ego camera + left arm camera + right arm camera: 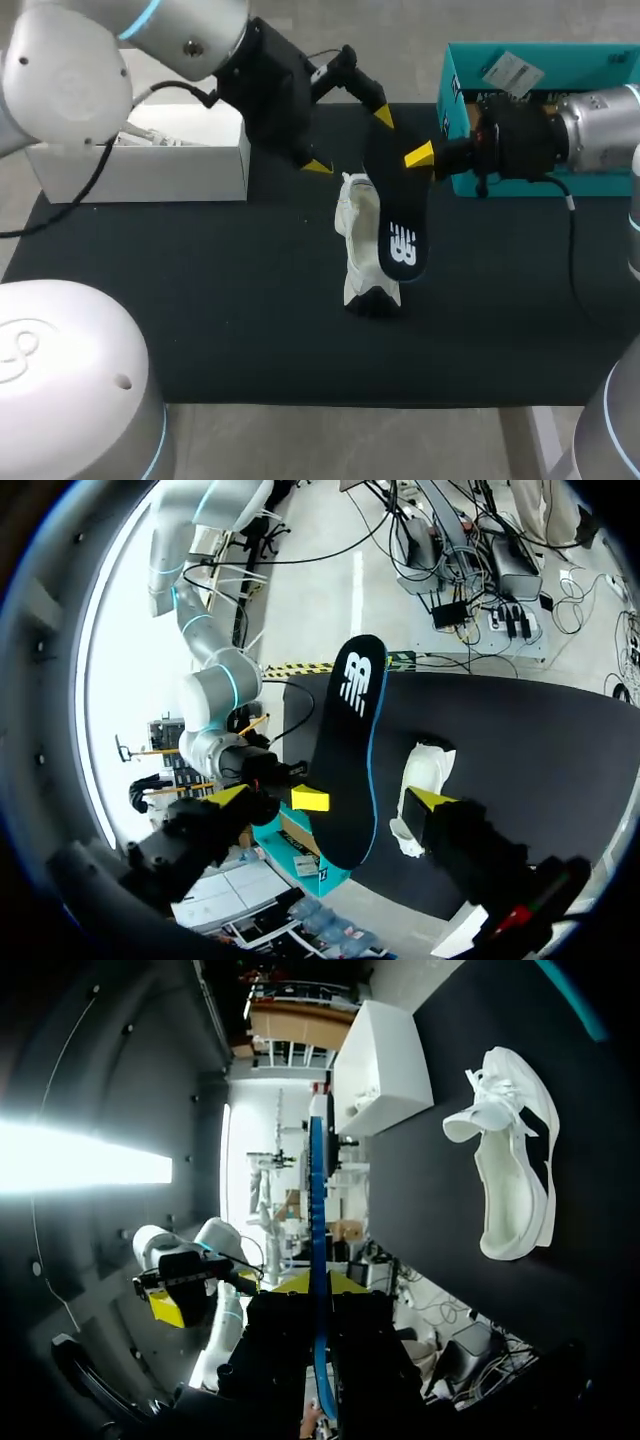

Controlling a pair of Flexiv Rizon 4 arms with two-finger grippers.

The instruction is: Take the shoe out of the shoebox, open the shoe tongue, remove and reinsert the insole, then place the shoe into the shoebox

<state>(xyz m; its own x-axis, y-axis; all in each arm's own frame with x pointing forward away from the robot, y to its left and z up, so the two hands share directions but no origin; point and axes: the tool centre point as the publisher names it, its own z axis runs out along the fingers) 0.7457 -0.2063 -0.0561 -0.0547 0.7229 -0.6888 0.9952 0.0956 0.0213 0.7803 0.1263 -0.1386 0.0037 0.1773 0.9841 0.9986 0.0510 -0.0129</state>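
Shoe (355,220), white, lies out of its box near the middle of the black-covered bench (200,300), its toe towards the far edge. Above it the black insole (395,215) hangs free of the shoe, its far end pinched by the right gripper (412,157), jaws closed on it from both sides. The left gripper (350,142) hovers by that same end, jaws spread wide and holding nothing. The teal shoebox (455,90) stands at the far right and a white box (150,165) at the far left.

White shoe (353,214) on black table (200,300)
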